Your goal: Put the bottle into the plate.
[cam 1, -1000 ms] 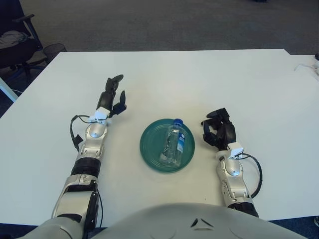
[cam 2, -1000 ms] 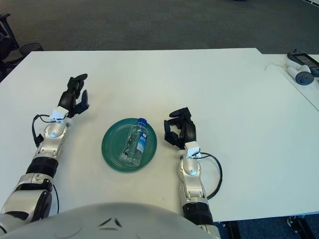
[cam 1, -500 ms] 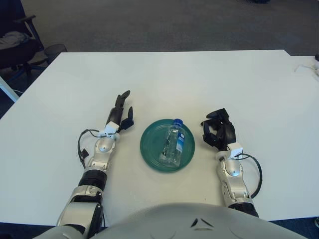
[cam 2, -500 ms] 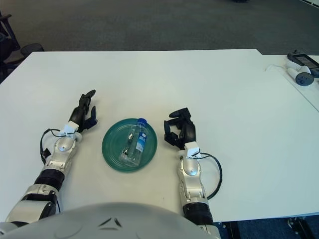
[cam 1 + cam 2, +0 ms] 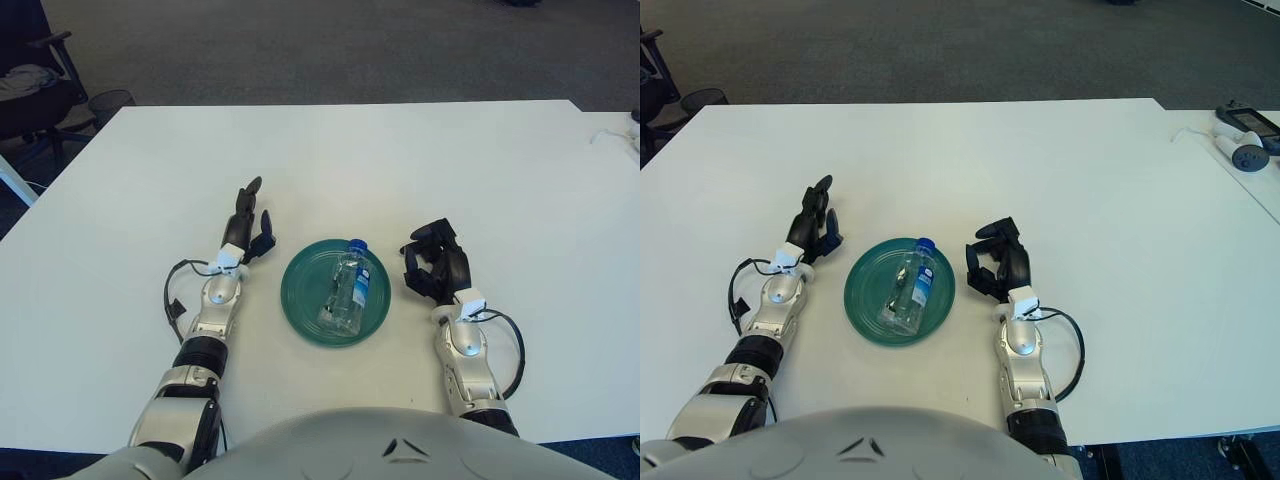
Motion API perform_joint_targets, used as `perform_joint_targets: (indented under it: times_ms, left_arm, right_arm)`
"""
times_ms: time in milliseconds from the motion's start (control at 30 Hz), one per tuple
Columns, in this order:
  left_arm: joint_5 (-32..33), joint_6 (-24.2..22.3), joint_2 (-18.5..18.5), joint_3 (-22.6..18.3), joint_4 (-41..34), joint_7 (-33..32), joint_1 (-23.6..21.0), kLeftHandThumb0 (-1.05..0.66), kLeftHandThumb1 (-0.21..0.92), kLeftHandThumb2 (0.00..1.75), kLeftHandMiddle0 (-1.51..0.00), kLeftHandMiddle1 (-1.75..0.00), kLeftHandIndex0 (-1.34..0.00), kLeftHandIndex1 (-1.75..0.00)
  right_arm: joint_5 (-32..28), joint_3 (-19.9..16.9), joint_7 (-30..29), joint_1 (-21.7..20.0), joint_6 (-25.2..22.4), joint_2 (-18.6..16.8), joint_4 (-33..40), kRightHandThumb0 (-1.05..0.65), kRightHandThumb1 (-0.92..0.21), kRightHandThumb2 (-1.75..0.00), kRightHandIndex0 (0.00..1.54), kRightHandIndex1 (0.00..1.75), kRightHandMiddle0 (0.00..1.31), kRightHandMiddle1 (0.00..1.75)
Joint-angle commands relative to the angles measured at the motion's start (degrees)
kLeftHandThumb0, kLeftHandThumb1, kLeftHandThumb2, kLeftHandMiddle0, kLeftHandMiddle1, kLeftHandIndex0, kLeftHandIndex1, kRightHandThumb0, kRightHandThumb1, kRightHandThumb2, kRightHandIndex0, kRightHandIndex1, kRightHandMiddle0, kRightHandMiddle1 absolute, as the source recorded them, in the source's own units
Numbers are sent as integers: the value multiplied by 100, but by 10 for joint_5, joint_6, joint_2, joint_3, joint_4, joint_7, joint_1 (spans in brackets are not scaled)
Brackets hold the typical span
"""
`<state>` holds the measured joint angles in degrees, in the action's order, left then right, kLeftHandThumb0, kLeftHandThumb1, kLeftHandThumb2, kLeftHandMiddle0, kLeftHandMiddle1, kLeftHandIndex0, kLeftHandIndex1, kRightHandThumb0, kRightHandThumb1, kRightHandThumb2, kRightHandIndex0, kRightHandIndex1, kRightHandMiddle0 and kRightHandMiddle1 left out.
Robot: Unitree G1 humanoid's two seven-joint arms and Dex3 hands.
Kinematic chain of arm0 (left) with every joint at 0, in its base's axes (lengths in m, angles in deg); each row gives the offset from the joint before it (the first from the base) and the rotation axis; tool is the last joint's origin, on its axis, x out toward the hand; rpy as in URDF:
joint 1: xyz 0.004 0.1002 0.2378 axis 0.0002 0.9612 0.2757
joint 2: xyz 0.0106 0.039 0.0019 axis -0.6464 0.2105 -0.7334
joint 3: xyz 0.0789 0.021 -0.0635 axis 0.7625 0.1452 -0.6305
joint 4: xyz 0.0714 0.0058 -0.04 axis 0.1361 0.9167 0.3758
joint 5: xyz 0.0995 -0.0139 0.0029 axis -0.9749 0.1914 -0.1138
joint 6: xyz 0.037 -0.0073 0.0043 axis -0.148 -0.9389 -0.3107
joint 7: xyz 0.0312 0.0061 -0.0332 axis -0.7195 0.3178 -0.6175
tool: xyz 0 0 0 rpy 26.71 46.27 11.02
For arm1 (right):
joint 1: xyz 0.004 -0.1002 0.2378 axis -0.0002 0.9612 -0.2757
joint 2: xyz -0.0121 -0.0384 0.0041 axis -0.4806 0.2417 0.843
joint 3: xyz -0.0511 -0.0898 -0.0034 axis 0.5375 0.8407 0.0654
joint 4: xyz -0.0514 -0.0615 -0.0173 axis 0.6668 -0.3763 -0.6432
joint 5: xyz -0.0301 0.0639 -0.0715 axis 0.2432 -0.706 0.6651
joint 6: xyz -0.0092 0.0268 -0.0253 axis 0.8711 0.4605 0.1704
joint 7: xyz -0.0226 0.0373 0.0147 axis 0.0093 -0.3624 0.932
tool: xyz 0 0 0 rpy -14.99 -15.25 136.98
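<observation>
A clear plastic bottle (image 5: 347, 289) with a blue cap and a blue label lies on its side inside the round green plate (image 5: 300, 300) at the table's near middle. My left hand (image 5: 248, 222) rests on the table just left of the plate, fingers stretched out and empty. My right hand (image 5: 434, 264) rests on the table just right of the plate, fingers loosely curled and holding nothing. Neither hand touches the bottle or the plate.
The white table (image 5: 400, 160) spreads wide around the plate. A controller and a white device (image 5: 1244, 135) lie on a second table at the far right. A black office chair (image 5: 30, 75) stands at the far left beyond the table.
My left arm has drawn back and swung right, from out on the table's left to close beside the plate. The right hand, the bottle and the plate have not moved.
</observation>
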<state>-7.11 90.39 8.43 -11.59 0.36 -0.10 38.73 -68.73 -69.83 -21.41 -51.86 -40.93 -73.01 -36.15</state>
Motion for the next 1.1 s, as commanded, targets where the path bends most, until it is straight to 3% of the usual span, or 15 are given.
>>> perform_joint_targets:
  times_ms: [0, 233, 467, 600, 633, 700, 733, 767, 833, 967, 1067]
  left_arm:
    - [15, -26, 17, 6, 14, 25, 39, -86, 92, 104, -14, -5, 0, -48]
    - [40, -62, 37, 13, -25, 51, 50, -85, 92, 101, -21, -7, 0, -64]
    - [39, -68, 45, 12, -22, 49, 52, -86, 92, 101, -27, -8, 0, -79]
    - [41, -69, 50, 9, -24, 45, 54, -85, 92, 99, -35, -13, 0, -96]
    - [42, -71, 52, 8, -28, 45, 57, -84, 92, 97, -37, -23, -2, -103]
    - [47, -78, 55, 6, -38, 45, 62, -78, 92, 92, -32, -75, -6, -131]
    - [51, -83, 57, 5, -42, 45, 64, -77, 92, 91, -31, -85, -6, -136]
    - [54, -87, 58, 3, -45, 46, 65, -62, 92, 77, -34, -108, -11, -150]
    - [61, -91, 62, 0, -49, 47, 66, -47, 88, 68, -44, -142, -19, -165]
    - [66, -95, 74, -9, -54, 29, 68, -41, 72, 81, -60, -166, -31, -172]
    - [55, -84, 87, -12, -57, -2, 68, -41, 60, 96, -74, -172, -40, -174]
  right_arm:
    - [2, 3, 0, 56, -43, -1, -46, 0, -66, -80, 42, 145, 32, 175]
    - [-2, 3, 4, 57, -51, 0, -40, 0, -66, -80, 43, 144, 31, 175]
    - [-3, 3, 10, 56, -55, 1, -38, 0, -66, -80, 42, 145, 32, 175]
    - [-2, 3, 10, 57, -57, 2, -35, 0, -66, -80, 42, 144, 33, 175]
    - [-2, 3, 10, 57, -58, 2, -34, 0, -66, -80, 42, 144, 33, 175]
    - [-1, 3, 10, 57, -59, 2, -33, 0, -66, -80, 42, 144, 33, 175]
    - [-1, 3, 9, 57, -60, 2, -32, 0, -66, -80, 42, 144, 33, 175]
    - [0, 3, 9, 57, -61, 2, -31, 0, -66, -80, 42, 144, 33, 175]
    - [1, 3, 8, 58, -64, 2, -30, 0, -68, -78, 42, 143, 32, 175]
    - [3, 2, 0, 57, -69, -1, -29, 0, -67, -78, 43, 143, 31, 175]
    - [3, 2, -2, 57, -67, -3, -30, 0, -67, -79, 44, 144, 30, 175]
